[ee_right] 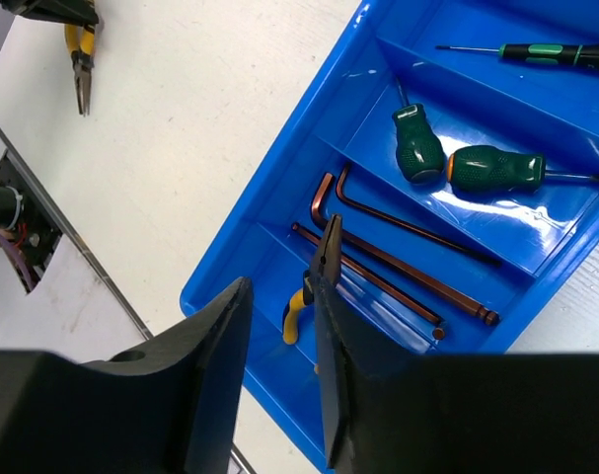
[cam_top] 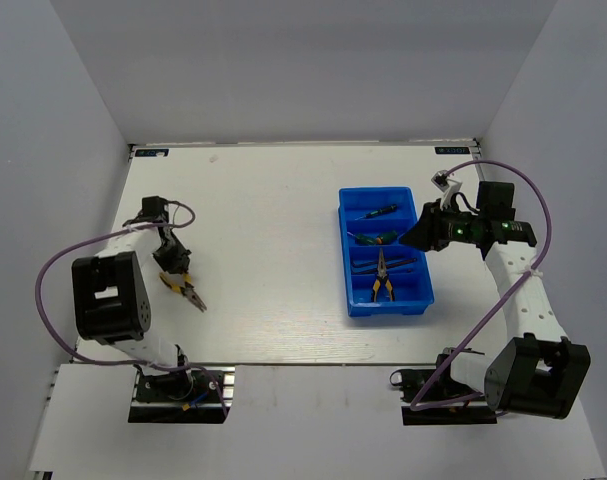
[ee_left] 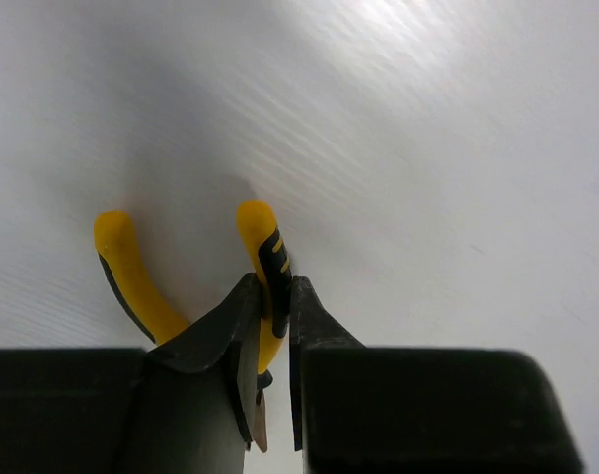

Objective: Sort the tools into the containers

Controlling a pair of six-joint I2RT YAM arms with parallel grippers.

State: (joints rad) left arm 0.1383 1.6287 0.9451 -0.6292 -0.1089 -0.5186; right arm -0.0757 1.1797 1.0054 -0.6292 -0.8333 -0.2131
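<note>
Yellow-and-black pliers [cam_top: 186, 291] lie on the white table at the left. My left gripper [ee_left: 272, 306] is shut on one of their handles [ee_left: 271, 259]; the other handle [ee_left: 121, 267] sticks out free to the left. The blue tray [cam_top: 417, 296] stands right of centre. It holds a second pair of pliers [ee_right: 326, 252], dark hex keys [ee_right: 398, 222], two stubby green screwdrivers [ee_right: 417, 148] and a thin screwdriver [ee_right: 536, 52], each kind in its own section. My right gripper [ee_right: 279, 296] hovers open and empty at the tray's right edge, by the stubby screwdrivers' section.
White walls enclose the table on the left, back and right. The left arm's base [cam_top: 178, 385] and right arm's base [cam_top: 448, 395] sit on the near edge. A purple cable [cam_top: 528, 200] loops beside the right arm.
</note>
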